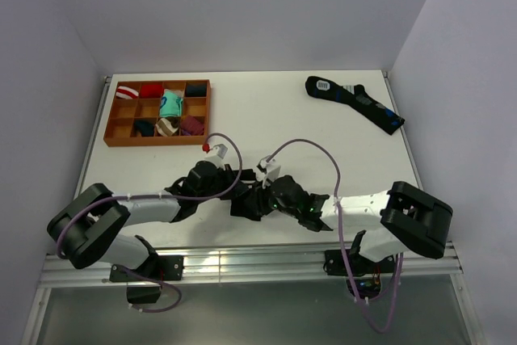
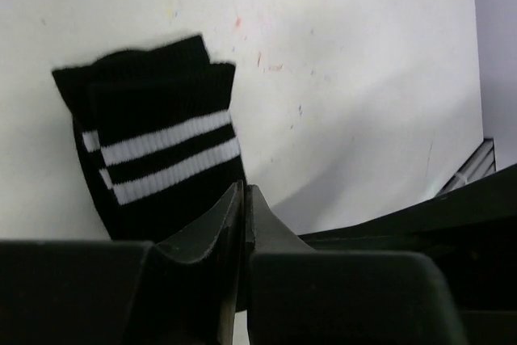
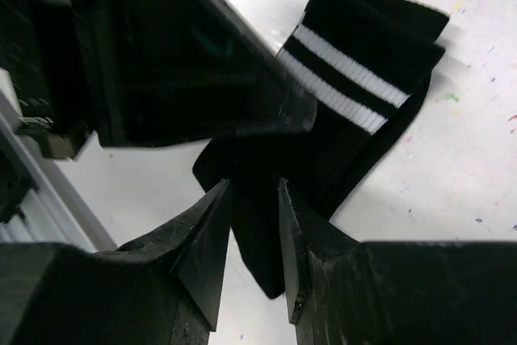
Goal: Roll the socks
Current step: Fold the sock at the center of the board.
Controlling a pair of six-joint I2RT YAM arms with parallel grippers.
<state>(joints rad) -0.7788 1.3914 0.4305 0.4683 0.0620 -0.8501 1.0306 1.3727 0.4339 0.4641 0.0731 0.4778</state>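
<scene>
My left gripper (image 2: 244, 190) is standing all but closed, its fingertips nearly meeting at the near edge of the socks (image 2: 161, 151). I cannot tell whether any cloth is being pinched. My right gripper (image 3: 252, 187) is standing parted, its fingers straddling the plain black end of the socks and not clamping it. The socks are lying on the white table (image 1: 266, 111) between both grippers, near the front edge. The white-striped cuff is pointing to eleven o'clock in the left wrist view and one o'clock in the right. Farther back, a brown divided tray (image 1: 155, 143) holding rolled bundles (image 1: 170, 105) is sitting at ten o'clock. A long dark sock (image 1: 355, 103) with blue marks is lying at one o'clock, well apart.
</scene>
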